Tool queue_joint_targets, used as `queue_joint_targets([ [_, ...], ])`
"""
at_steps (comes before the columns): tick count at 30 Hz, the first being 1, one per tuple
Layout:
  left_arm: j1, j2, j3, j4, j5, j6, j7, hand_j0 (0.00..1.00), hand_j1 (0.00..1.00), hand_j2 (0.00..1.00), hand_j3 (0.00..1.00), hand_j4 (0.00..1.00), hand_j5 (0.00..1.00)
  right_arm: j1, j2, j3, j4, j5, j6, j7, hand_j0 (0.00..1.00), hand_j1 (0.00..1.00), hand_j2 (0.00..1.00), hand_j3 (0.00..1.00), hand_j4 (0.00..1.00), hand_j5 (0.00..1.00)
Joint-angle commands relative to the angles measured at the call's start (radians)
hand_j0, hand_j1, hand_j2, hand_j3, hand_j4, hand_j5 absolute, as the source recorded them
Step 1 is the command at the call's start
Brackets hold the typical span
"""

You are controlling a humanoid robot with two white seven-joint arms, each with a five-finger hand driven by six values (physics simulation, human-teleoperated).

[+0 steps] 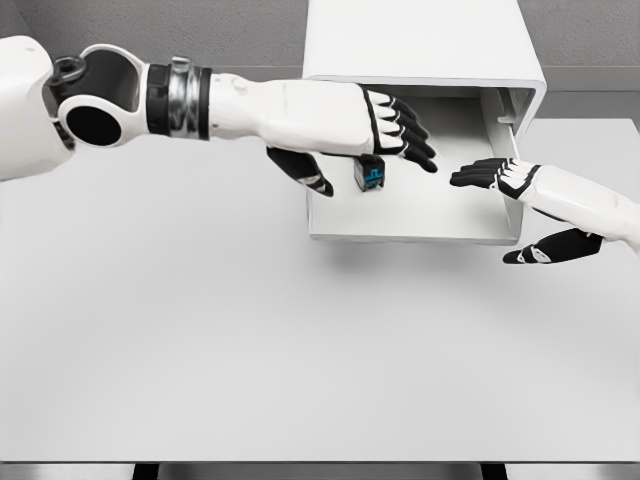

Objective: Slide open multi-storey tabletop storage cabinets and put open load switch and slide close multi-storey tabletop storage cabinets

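Note:
The white storage cabinet (420, 40) stands at the back of the table, its bottom drawer (410, 238) slid out toward me. My left hand (385, 125) reaches in from the left and hovers over the drawer, fingers stretched out and thumb hanging down to the left. The load switch (370, 175), a small grey and blue block, sits just under the palm inside the drawer's outline; no finger wraps it. My right hand (505, 190) is at the drawer's right wall, with straight fingers inside the drawer and the thumb outside near the front corner.
The white table (200, 340) spreads wide in front of the cabinet and to its left. The drawer's right wall (505, 135) and the cabinet's overhanging top hem in the space around both hands.

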Motion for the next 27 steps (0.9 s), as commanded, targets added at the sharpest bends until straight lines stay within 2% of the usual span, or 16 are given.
queue_joint_targets([
  [1,-0.002,0.074,0.039,-0.070,0.010,0.001,0.001,1.00,1.00,1.00,1.00,1.00,1.00,0.000,0.001,0.000,0.000,-0.008,0.002,-0.001,1.00,1.00,1.00,1.00,1.00,1.00],
  [4,0.002,0.143,0.062,-0.091,0.018,0.001,0.006,1.00,1.00,1.00,1.00,1.00,1.00,0.000,0.001,0.000,0.000,-0.008,0.002,-0.001,1.00,1.00,1.00,1.00,1.00,1.00],
  [7,0.025,0.289,0.067,-0.090,0.029,0.001,0.038,1.00,1.00,1.00,1.00,1.00,1.00,0.000,0.011,0.001,0.000,-0.008,0.002,-0.016,1.00,1.00,1.00,1.00,1.00,1.00],
  [9,0.147,0.382,0.188,-0.082,0.019,0.001,0.030,1.00,1.00,1.00,1.00,1.00,1.00,0.000,0.007,0.001,-0.002,-0.008,0.002,-0.036,1.00,1.00,1.00,1.00,1.00,1.00],
  [11,0.258,0.438,0.255,-0.062,0.007,0.001,0.024,1.00,1.00,1.00,1.00,1.00,1.00,0.000,0.002,0.003,-0.002,-0.008,0.002,-0.051,1.00,1.00,1.00,1.00,1.00,1.00],
  [12,0.334,0.461,0.335,-0.047,-0.004,0.001,0.024,1.00,1.00,1.00,1.00,1.00,1.00,0.000,0.001,0.003,-0.003,-0.008,0.002,-0.059,1.00,1.00,1.00,1.00,1.00,1.00],
  [13,0.405,0.464,0.395,-0.039,-0.007,0.001,0.024,1.00,1.00,1.00,1.00,1.00,1.00,0.000,0.001,0.004,-0.003,-0.008,0.002,-0.059,1.00,1.00,1.00,1.00,1.00,1.00],
  [15,0.502,0.513,0.442,-0.012,-0.042,0.001,0.024,1.00,1.00,1.00,1.00,1.00,1.00,0.000,0.001,0.009,-0.005,-0.008,0.002,-0.059,1.00,1.00,1.00,1.00,1.00,1.00],
  [16,0.569,0.514,0.497,0.010,-0.074,0.001,0.024,1.00,1.00,1.00,1.00,1.00,1.00,0.000,0.001,0.009,-0.006,-0.008,0.002,-0.059,1.00,1.00,1.00,1.00,1.00,1.00],
  [18,0.724,0.516,0.648,0.039,-0.077,0.001,0.024,1.00,1.00,1.00,1.00,1.00,1.00,0.000,0.001,0.010,-0.006,-0.008,0.002,-0.059,1.00,1.00,1.00,1.00,1.00,1.00],
  [19,0.753,0.516,0.674,0.041,-0.077,0.001,0.024,1.00,1.00,1.00,1.00,1.00,1.00,0.000,0.002,0.013,-0.006,-0.006,0.002,-0.058,1.00,1.00,1.00,1.00,1.00,1.00],
  [27,0.755,0.508,0.674,0.064,-0.079,0.001,0.024,1.00,1.00,1.00,1.00,1.00,1.00,-0.006,0.013,0.033,-0.005,-0.006,0.002,-0.053,1.00,1.00,1.00,1.00,1.00,1.00],
])
